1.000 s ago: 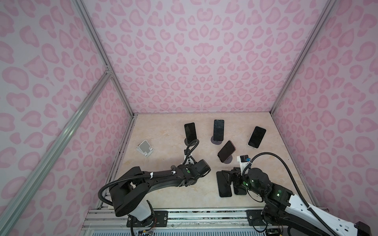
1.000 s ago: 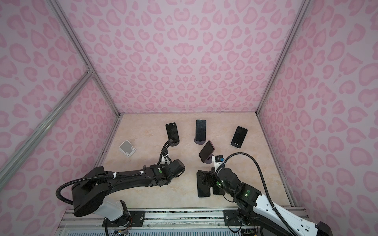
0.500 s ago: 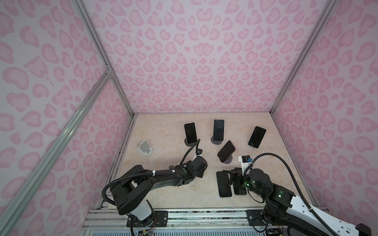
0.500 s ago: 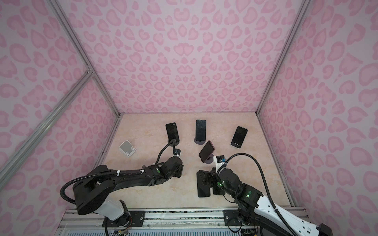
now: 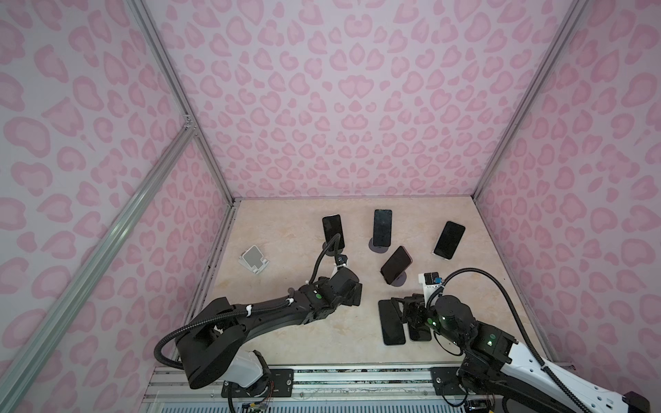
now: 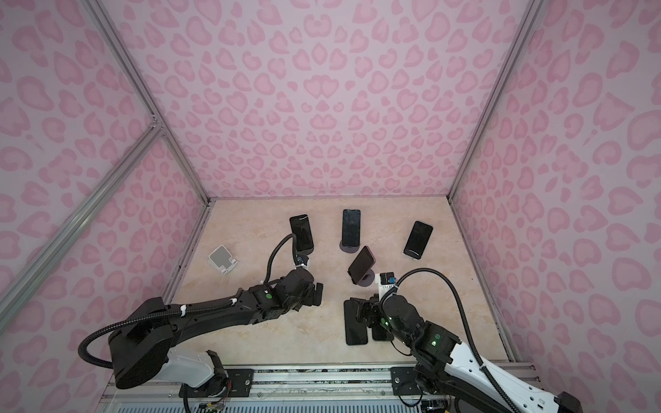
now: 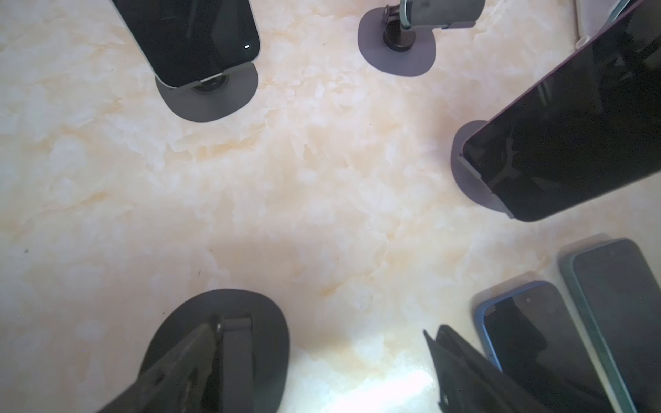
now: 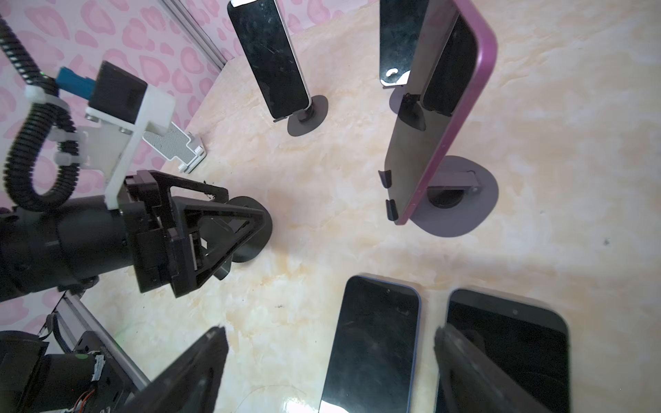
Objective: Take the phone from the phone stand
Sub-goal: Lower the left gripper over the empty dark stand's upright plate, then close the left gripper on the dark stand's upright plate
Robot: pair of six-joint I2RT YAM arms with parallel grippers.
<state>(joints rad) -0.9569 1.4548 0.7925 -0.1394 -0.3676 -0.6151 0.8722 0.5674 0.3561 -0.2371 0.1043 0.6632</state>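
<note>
Left fingers (image 7: pixel 461 368) spread, an empty black stand (image 7: pixel 257 321) just inside one; right fingers (image 8: pixel 193 368) spread above two flat phones (image 8: pixel 375 339). The purple phone (image 5: pixel 395 264) leans on its stand (image 5: pixel 402 281) beyond both pairs' tips. Risk: a one-sided push could topple phone and stand together.

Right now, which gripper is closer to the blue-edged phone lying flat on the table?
Right. The right gripper hangs over the blue-edged phone; the left gripper is across bare table, over an empty black stand.
</note>
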